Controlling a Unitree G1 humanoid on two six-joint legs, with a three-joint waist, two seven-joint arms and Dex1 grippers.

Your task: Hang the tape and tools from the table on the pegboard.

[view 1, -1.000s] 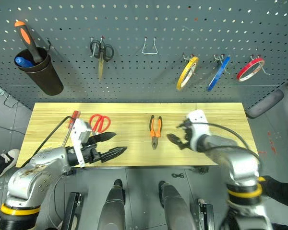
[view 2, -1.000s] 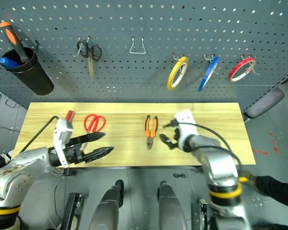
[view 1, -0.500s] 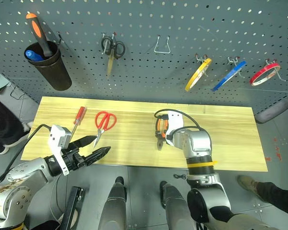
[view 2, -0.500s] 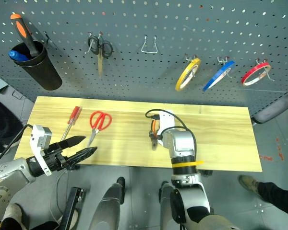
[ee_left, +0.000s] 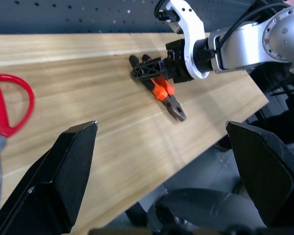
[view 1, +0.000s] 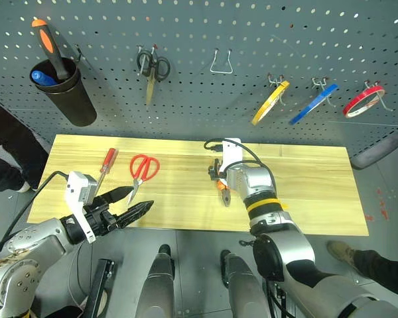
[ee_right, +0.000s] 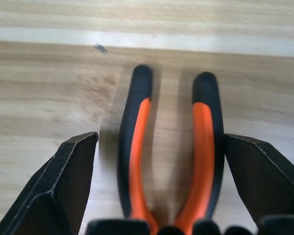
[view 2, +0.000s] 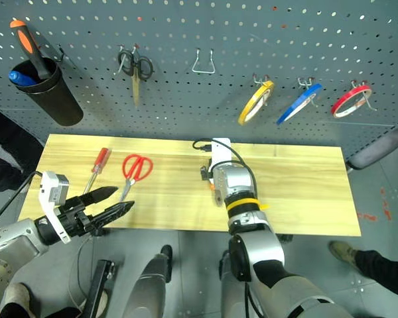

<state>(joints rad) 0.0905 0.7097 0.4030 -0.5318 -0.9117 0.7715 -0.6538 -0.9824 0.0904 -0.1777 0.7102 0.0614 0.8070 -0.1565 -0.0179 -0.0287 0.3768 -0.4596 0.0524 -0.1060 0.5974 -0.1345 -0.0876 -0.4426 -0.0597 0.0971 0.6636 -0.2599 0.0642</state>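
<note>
Step in hand, by judgement: pickup of the pliers [ee_right: 169, 161]. They lie flat on the desk [view 1: 305, 192], with the right gripper [ee_right: 161, 166] set over them, its fingers spread and straddling both orange-and-black handles, not yet clamped. The left gripper [view 1: 129, 207] hangs wide open and empty; the red-handled scissors [view 1: 142, 169] and the screwdriver [view 1: 107, 163] lie just ahead of it. The blue tape roll [view 1: 313, 104] already hangs on the pegboard [view 1: 199, 99]. Next move calls for closing squarely on both handles, then lifting clear.
</note>
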